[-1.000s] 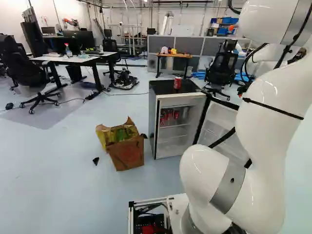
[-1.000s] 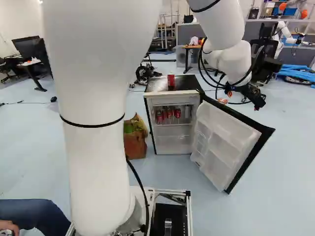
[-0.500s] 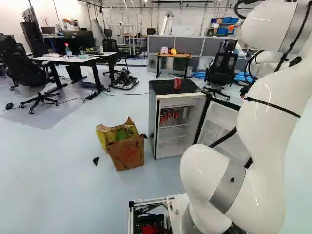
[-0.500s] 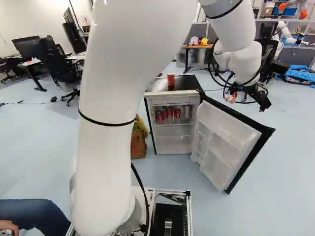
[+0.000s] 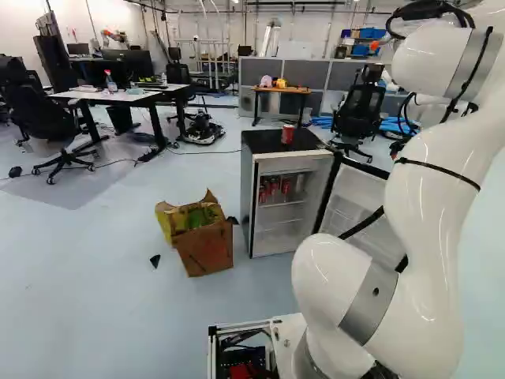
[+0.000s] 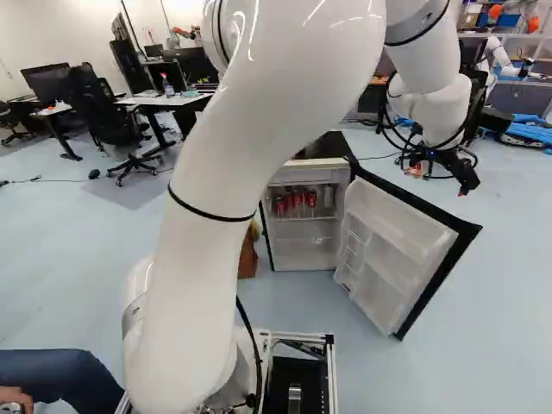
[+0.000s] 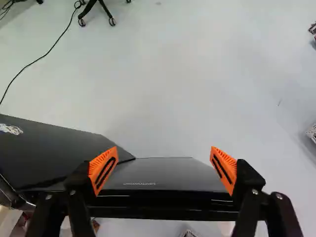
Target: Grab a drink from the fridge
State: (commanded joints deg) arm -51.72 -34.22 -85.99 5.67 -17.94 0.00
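So my gripper (image 6: 463,178) is out past the open fridge door (image 6: 401,250), orange-padded fingers spread wide with nothing pinched, and the red cans (image 6: 296,200) are on the upper shelf inside the fridge (image 5: 280,193)

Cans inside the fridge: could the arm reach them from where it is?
Not directly, I think: the open door seems to stand between the end effector and the cans. The fridge's front looks free.
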